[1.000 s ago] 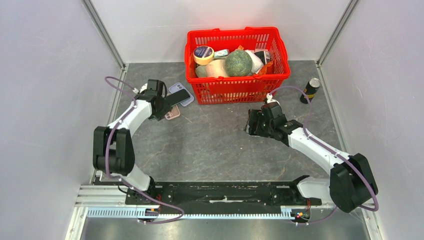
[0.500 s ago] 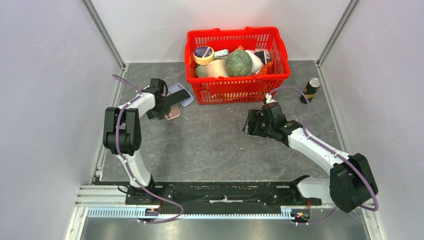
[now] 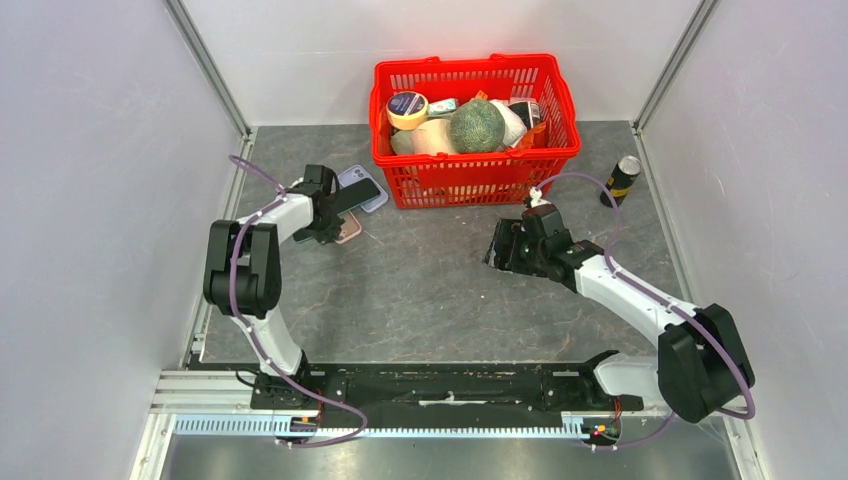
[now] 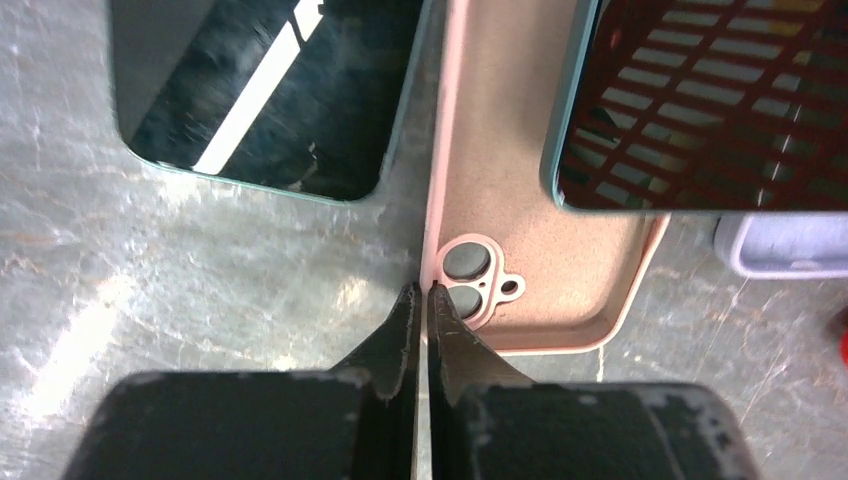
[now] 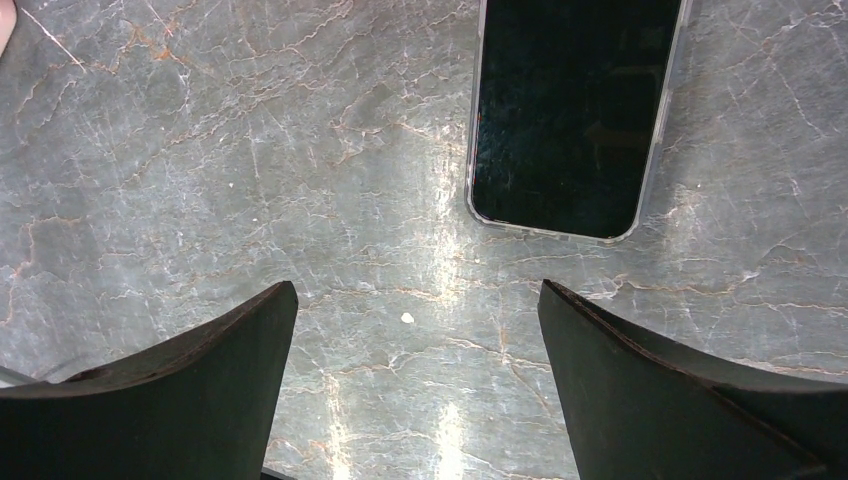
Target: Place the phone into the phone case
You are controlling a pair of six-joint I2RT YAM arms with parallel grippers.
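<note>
A pink phone case (image 4: 530, 200) lies open side up, its camera cutout near my left gripper (image 4: 421, 292). That gripper is shut, and the case's left rim runs in between its fingertips. A dark phone with a green edge (image 4: 260, 90) lies on the floor left of the case. A second dark phone (image 4: 700, 100) overlaps the case's far right part. From above, my left gripper (image 3: 325, 215) sits beside the pink case (image 3: 349, 231). My right gripper (image 5: 415, 370) stands open over bare floor, with a third dark phone (image 5: 575, 110) lying just beyond its fingers.
A red basket (image 3: 475, 172) full of groceries stands at the back middle, close behind the phones. A lavender case (image 3: 374, 201) lies under the dark phone by the basket. A dark can (image 3: 621, 180) stands at the back right. Grey walls close both sides.
My left gripper has closed from half open at the pink case's rim, and the left arm's elbow has swung in. The right arm has barely moved.
</note>
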